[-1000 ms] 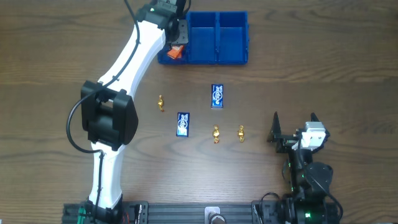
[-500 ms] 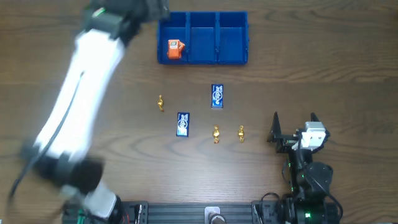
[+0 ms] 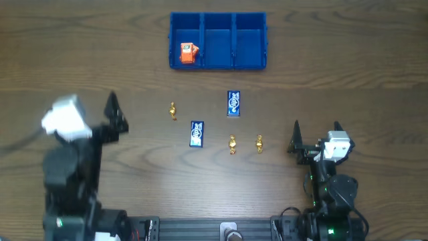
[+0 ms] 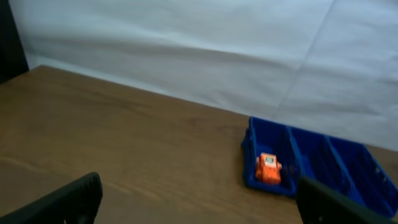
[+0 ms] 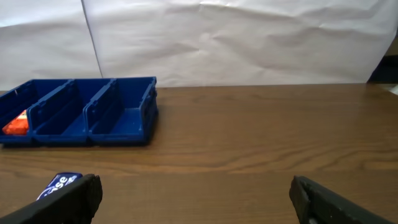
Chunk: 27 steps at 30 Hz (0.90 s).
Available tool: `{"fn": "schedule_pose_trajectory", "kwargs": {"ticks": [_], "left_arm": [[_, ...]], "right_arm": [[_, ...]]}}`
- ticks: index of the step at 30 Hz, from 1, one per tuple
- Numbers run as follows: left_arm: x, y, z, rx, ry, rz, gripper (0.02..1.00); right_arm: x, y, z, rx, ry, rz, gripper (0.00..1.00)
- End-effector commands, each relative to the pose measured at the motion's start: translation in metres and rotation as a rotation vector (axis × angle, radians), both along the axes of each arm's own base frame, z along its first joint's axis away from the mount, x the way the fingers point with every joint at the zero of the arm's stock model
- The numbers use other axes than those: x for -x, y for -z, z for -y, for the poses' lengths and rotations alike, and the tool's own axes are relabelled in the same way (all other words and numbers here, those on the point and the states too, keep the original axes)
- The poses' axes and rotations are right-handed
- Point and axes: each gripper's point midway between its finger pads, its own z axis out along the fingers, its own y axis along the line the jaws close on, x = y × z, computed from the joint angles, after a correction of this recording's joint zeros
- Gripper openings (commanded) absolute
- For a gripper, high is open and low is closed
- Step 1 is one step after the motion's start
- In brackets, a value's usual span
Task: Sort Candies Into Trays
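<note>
Hovering over the near left part of the wooden worktop (image 3: 348, 80), the left gripper (image 3: 92, 117) has its fingers spread wide apart with nothing between them. It sits well away from the candies and from the tray. The right gripper (image 3: 315, 139) is at the near right, close to its own base, with its fingers also held wide apart and empty.

At the far edge of the worktop stands a blue tray (image 3: 218, 65) with three compartments side by side. An orange wrapped candy (image 3: 189, 53) lies in its leftmost compartment; the middle and right compartments hold nothing.

The other candies lie loose on the worktop between the tray and the arms. One blue candy packet (image 3: 233, 104) lies nearest the tray, and a second blue packet (image 3: 196, 134) lies nearer the arms and to its left. A small gold candy (image 3: 173, 110) lies left of both packets. Two more gold candies (image 3: 232, 144) (image 3: 259, 143) lie side by side but apart, just left of the right gripper's fingers.
</note>
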Motion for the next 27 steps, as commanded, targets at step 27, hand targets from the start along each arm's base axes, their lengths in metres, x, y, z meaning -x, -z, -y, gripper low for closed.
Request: {"fn": "schedule_pose_trajectory", "kwargs": {"ticks": [27], "left_arm": [[0.016, 0.127, 0.019, 0.007, 0.127, -0.011, 0.998]], "right_arm": [[0.0, 0.001, 0.0, 0.011, -0.002, 0.0, 0.998]]}}
